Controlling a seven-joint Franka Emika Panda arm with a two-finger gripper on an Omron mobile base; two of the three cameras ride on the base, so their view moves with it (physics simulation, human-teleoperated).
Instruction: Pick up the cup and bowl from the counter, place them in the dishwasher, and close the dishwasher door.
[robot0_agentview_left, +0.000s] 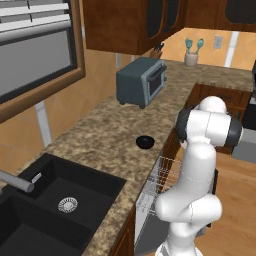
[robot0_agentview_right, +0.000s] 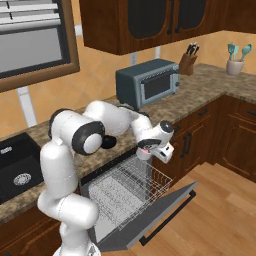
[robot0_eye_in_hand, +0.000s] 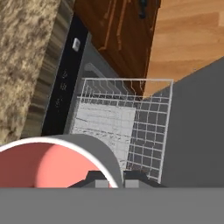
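The gripper (robot0_eye_in_hand: 109, 177) is clenched on the rim of the cup (robot0_eye_in_hand: 48, 164), whose reddish-pink inside and whitish edge sit at about eight o'clock from the fingertips in the hand view, pressed right against them. In the right base view the gripper (robot0_agentview_right: 145, 152) hangs over the dishwasher (robot0_agentview_right: 125, 200), with the cup (robot0_agentview_right: 145, 147) showing as a small pink patch at the hand. Beyond the cup, toward one o'clock in the hand view, lies the white wire rack (robot0_eye_in_hand: 131, 127), pulled out over the lowered dishwasher door (robot0_eye_in_hand: 197, 131), which spreads flat and dark grey toward three o'clock. The bowl (robot0_agentview_left: 145, 142), glossy black, sits on the counter (robot0_agentview_left: 100, 130) near its front edge, well apart from the gripper; in the left base view it lies at about nine o'clock from the arm's elbow. Farther back on the speckled granite stand a grey-blue toaster oven (robot0_agentview_right: 147, 82), a knife block (robot0_agentview_right: 189, 61) and a utensil holder (robot0_agentview_right: 235, 64) with teal tools. A black sink (robot0_agentview_left: 55, 210) is set into the counter at seven o'clock in the left base view. Brown wood cabinets (robot0_agentview_right: 150, 22) hang above, and a wood floor (robot0_agentview_right: 220, 215) lies below.
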